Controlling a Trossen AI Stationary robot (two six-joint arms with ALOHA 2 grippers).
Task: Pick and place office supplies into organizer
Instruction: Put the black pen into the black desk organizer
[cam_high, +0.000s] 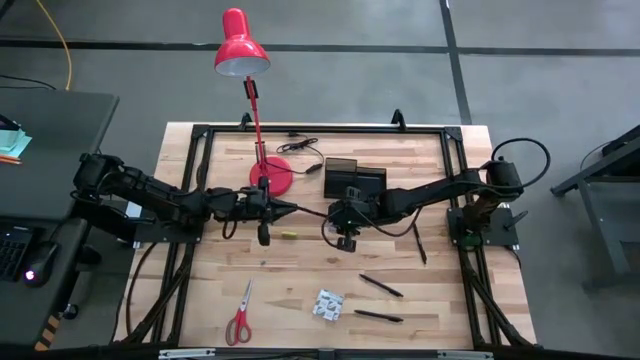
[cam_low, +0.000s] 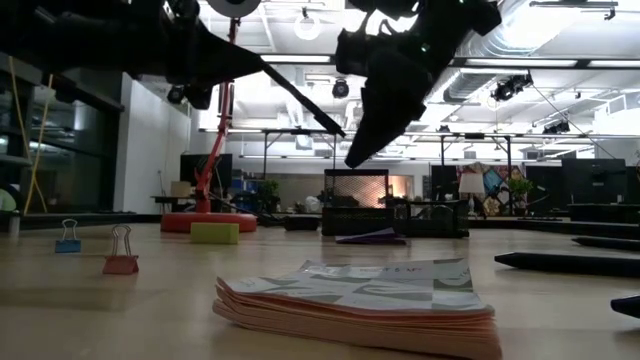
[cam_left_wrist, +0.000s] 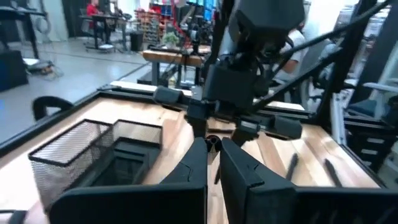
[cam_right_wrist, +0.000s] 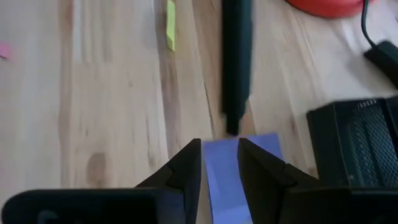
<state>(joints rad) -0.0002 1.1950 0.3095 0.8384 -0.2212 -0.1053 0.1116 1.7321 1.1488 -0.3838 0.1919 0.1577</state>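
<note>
Little is done yet: your scissors (cam_high: 239, 318), packet (cam_high: 327, 305) and pens (cam_high: 380, 286) lie loose. The left gripper (cam_high: 290, 208) pinches a pen; the right gripper (cam_high: 334, 211), slightly parted, hovers over the purple notepad (cam_right_wrist: 239, 163) beside the organizer (cam_high: 353, 177).

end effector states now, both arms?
Left end effector: shut on a black pen.
Right end effector: open, empty, above the purple notepad.
</note>
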